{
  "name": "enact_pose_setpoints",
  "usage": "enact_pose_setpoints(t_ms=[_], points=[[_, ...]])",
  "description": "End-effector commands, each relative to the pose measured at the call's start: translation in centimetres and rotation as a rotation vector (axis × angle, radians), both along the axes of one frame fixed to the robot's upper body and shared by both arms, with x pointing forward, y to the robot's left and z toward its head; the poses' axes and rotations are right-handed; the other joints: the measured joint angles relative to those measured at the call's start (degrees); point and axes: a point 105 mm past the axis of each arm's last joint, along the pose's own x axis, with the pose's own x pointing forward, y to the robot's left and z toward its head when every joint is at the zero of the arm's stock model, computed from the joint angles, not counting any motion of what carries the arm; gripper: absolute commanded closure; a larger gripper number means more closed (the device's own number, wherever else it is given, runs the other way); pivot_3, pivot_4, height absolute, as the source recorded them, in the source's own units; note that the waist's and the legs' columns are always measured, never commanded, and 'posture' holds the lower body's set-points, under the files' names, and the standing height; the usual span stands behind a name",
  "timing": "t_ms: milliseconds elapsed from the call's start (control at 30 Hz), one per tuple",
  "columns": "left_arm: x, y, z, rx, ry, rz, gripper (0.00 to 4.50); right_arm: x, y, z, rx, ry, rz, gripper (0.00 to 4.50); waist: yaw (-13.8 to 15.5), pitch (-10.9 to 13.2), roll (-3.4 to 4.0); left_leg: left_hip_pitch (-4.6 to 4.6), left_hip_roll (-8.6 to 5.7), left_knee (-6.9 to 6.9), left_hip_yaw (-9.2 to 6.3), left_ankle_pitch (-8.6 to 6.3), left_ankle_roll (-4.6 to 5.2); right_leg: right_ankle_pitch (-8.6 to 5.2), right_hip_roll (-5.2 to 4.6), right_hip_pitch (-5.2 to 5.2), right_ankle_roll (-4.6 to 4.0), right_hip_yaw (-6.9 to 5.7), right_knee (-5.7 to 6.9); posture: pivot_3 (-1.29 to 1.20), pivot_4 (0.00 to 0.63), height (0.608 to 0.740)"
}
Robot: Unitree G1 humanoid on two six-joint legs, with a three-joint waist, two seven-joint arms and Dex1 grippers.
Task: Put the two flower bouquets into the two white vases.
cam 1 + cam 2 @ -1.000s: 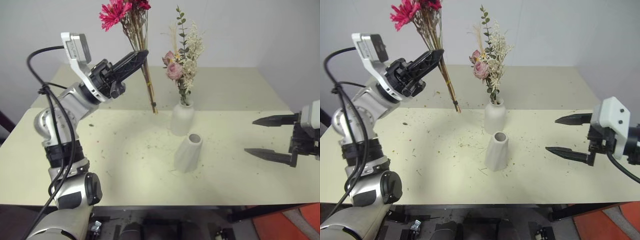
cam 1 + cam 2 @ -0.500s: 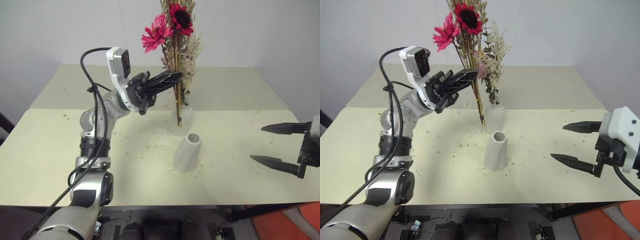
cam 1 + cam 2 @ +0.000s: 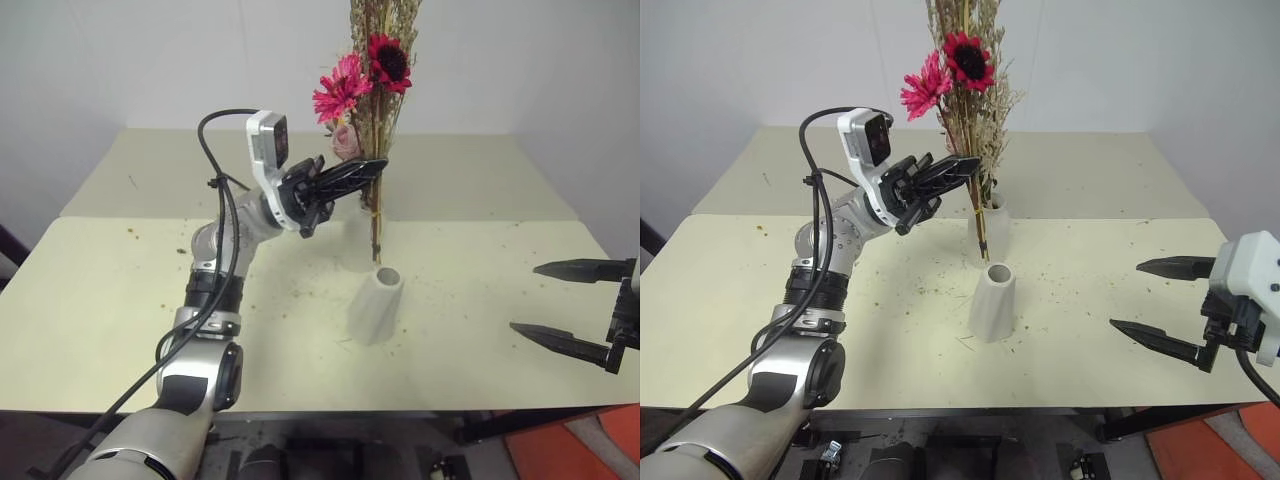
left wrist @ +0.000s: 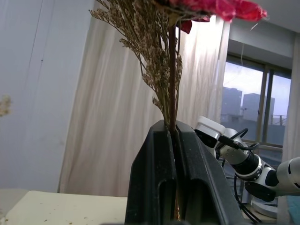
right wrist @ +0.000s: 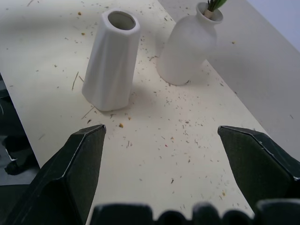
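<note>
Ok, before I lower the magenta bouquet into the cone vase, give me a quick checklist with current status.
1. Left tool shut on magenta bouquet stems: ok.
2. Stem ends over cone vase mouth: not ok, they hang just behind it.
3. Cone vase upright, mouth empty: ok.
4. Bottle vase already holds green stems: ok.
5. Right tool open, away from both vases: ok.
6. Bouquet clear of rose bouquet: cannot tell, they overlap.

A robot lab or office: plain white walls, a bare table, my own right arm in front of curtained windows.
</note>
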Motion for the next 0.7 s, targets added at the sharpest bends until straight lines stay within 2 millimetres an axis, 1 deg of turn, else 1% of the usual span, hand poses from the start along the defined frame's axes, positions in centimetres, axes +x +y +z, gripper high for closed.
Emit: enact_pose_setpoints(t_ms=[33,167,433,700], points=[[-0.3,-0.6,0.8,-0.008,-0.042,-0.020,4.47,-0.3,0.0,1.1,-0.009,-0.068,-0.024,0.00,0.0,0.0,0.00,0.00,0.00,0.00,0.00,0.00,0.00,0.00,0.00,0.00,0.00,0.00,0.00,0.00,0.150,0.740],[-0.3,-1.2,0.2,0.012,-0.040,-0.036,4.47,-0.3,0.0,1.3,0.001,-0.082,-0.034,0.00,0.0,0.0,0.00,0.02,0.00,0.00,-0.01,0.00,0.00,-0.01,0.01,0.00,0.02,0.00,0.01,0.00,0.150,0.740],[-0.1,-2.0,-0.3,0.013,-0.034,-0.040,4.47,0.0,-0.2,1.5,0.004,-0.114,-0.061,0.00,0.0,0.0,0.00,0.00,0.00,0.00,-0.02,-0.01,0.01,-0.01,0.00,0.00,0.01,0.00,-0.01,0.00,0.150,0.740],[-0.4,-3.2,-2.6,0.121,-0.097,-0.014,4.47,0.4,-0.5,1.9,-0.002,-0.152,-0.089,0.00,0.0,0.0,0.00,-0.01,-0.01,0.00,-0.02,-0.01,0.01,-0.01,0.00,0.00,0.01,0.00,-0.01,0.00,0.150,0.740]])
